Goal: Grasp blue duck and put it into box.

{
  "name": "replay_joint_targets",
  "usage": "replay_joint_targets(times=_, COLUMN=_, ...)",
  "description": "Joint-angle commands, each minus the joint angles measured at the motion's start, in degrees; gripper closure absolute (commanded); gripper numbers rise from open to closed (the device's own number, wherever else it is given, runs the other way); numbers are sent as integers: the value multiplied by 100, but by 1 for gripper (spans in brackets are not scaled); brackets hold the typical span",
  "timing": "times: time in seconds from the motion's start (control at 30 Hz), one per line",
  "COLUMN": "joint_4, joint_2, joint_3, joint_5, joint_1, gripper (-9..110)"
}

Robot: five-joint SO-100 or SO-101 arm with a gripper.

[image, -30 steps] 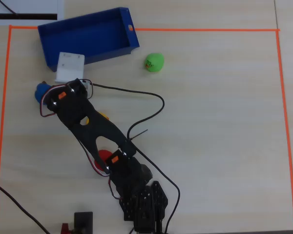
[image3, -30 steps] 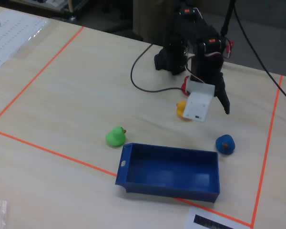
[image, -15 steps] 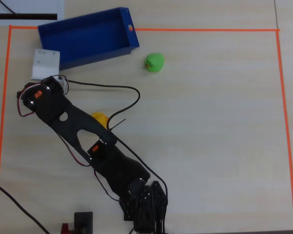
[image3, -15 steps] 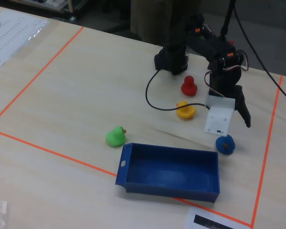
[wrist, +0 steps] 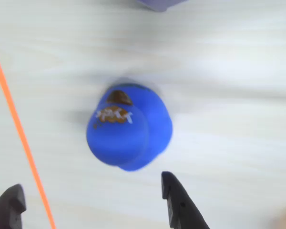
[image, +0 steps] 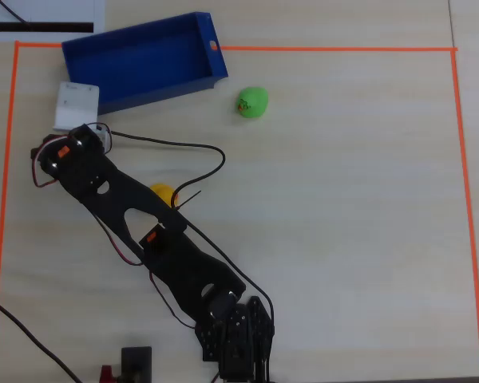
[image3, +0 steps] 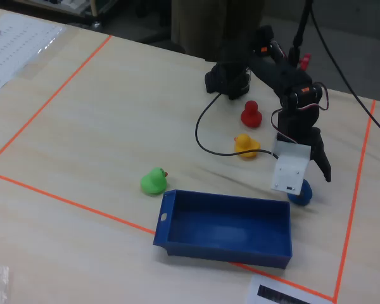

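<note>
Only the wrist view shows the blue duck [wrist: 128,126] in full, sitting on the pale bench [wrist: 229,71] just ahead of the claw [wrist: 93,202]. From overhead the arm hides it, while the green duck [image: 253,102] and a bit of the yellow duck [image: 163,194] show near the box [image: 120,80]. The fixed view adds a red duck [image3: 250,114] and the blue duck's edge [image3: 300,194] beside the box's end. Claw fingers spread wide, released, touching nothing.

Lab bench: orange tape [image: 223,49] marks the table [image: 351,207].
</note>
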Motion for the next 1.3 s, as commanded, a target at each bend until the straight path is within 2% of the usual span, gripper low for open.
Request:
replay_joint_targets(times=0.0, joint_4=-141, joint_2=-53, joint_3=-545, joint_5=-26, joint_1=105, gripper=64)
replay_joint_targets(times=0.77, joint_4=-571, joint_2=-589, joint_3=-510, joint_5=-79, joint_1=237, gripper=68)
replay_joint_targets(times=0.8, joint_4=-606, joint_2=-606, joint_3=-510, joint_5=-53, joint_1=229, gripper=70)
replay_joint_targets(times=0.83, joint_4=-633, joint_2=-633, joint_3=-510, joint_5=-53, joint_1=220, gripper=78)
replay_joint_targets(times=0.9, joint_4=-642, joint_2=-668, joint_3=-510, joint_5=26, joint_1=211, gripper=101)
replay_joint_targets(times=1.13, joint_4=-439, joint_2=-668, joint_3=-598, joint_5=123, joint_1=229, gripper=101)
replay_joint_targets(times=1.27, joint_4=246, joint_2=-483, joint_3=-1485, joint_5=369, joint_1=396, gripper=101)
